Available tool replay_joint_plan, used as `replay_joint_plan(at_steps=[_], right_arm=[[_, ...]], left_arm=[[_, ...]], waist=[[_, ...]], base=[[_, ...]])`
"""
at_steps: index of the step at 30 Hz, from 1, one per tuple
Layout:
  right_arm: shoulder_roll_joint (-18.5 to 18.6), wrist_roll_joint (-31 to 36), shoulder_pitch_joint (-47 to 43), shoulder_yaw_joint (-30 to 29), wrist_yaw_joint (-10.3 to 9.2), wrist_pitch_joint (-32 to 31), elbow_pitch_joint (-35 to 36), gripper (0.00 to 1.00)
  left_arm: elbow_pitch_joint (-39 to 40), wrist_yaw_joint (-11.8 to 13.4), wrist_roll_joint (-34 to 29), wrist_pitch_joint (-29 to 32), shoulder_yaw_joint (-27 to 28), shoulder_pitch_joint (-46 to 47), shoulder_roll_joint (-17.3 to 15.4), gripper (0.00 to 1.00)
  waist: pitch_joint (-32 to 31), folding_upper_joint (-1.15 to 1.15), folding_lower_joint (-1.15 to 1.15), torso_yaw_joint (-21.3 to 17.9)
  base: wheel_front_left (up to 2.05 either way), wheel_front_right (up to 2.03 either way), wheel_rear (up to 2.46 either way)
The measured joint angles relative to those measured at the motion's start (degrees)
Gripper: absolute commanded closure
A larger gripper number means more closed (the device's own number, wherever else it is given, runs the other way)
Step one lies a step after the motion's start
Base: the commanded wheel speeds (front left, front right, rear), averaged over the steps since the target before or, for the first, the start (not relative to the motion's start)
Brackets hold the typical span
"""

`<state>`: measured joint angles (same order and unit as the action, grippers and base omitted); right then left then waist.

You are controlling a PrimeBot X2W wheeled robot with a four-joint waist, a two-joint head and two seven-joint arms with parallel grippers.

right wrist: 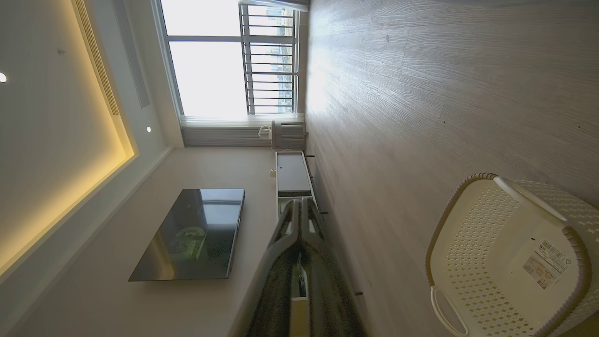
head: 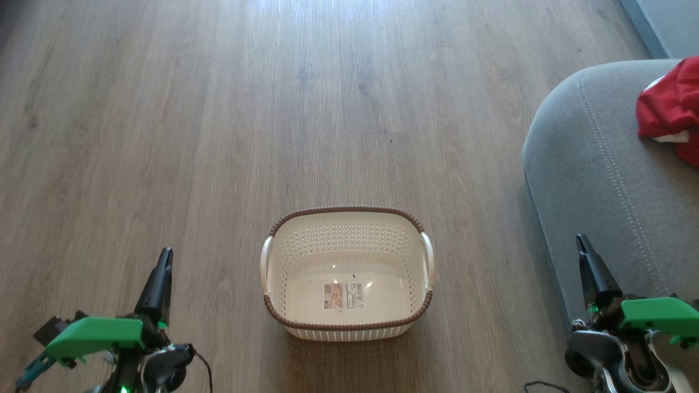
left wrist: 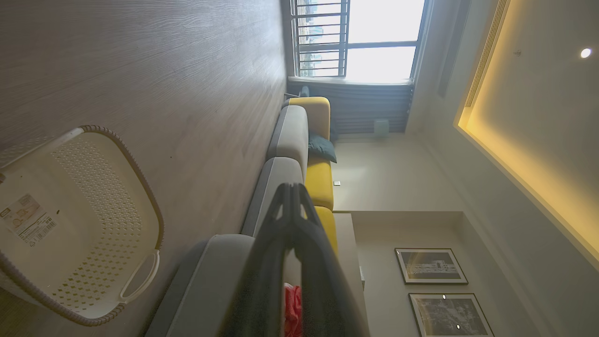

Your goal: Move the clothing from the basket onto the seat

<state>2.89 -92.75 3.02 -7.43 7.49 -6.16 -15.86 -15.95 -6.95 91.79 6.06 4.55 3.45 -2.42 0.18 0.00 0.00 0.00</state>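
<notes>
Basket (head: 349, 209) empty on floor (head: 218, 109); clothing (head: 669, 103) lies on seat (head: 590, 164); left gripper (head: 165, 254) and right gripper (head: 581, 240) both closed, empty; watch your right: it sits beside the seat, and a swing could snag it.

I see basket (head: 349, 243) on floor (head: 218, 109) straight ahead; seat (head: 595, 174) to its right, clothing (head: 669, 103) on seat, well apart from basket.

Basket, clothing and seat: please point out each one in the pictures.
basket (head: 349, 208), head view, far brown rim.
clothing (head: 670, 103), head view, red fabric's middle.
seat (head: 595, 164), head view, bare grey cushion top.
</notes>
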Motion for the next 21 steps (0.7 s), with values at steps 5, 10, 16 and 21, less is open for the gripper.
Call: replay_joint_plan(at_steps=[5, 10, 16, 21], right_arm=[[0.0, 0.0, 0.0, 0.0, 0.00, 0.0, 0.0, 1.00], [0.0, 0.0, 0.0, 0.0, 0.00, 0.0, 0.0, 1.00], [0.0, 0.0, 0.0, 0.0, 0.00, 0.0, 0.0, 1.00], [0.0, 0.0, 0.0, 0.0, 0.00, 0.0, 0.0, 1.00]], left_arm=[[0.0, 0.0, 0.0, 0.0, 0.0, 0.0, 0.0, 1.00], [0.0, 0.0, 0.0, 0.0, 0.0, 0.0, 0.0, 1.00], [0.0, 0.0, 0.0, 0.0, 0.0, 0.0, 0.0, 1.00], [0.0, 0.0, 0.0, 0.0, 0.0, 0.0, 0.0, 1.00]], waist=[[0.0, 0.00, 0.00, 0.0], [0.0, 0.00, 0.00, 0.0], [0.0, 0.00, 0.00, 0.0], [0.0, 0.00, 0.00, 0.0]], base=[[0.00, 0.00, 0.00], [0.00, 0.00, 0.00], [0.00, 0.00, 0.00], [0.00, 0.00, 0.00]])
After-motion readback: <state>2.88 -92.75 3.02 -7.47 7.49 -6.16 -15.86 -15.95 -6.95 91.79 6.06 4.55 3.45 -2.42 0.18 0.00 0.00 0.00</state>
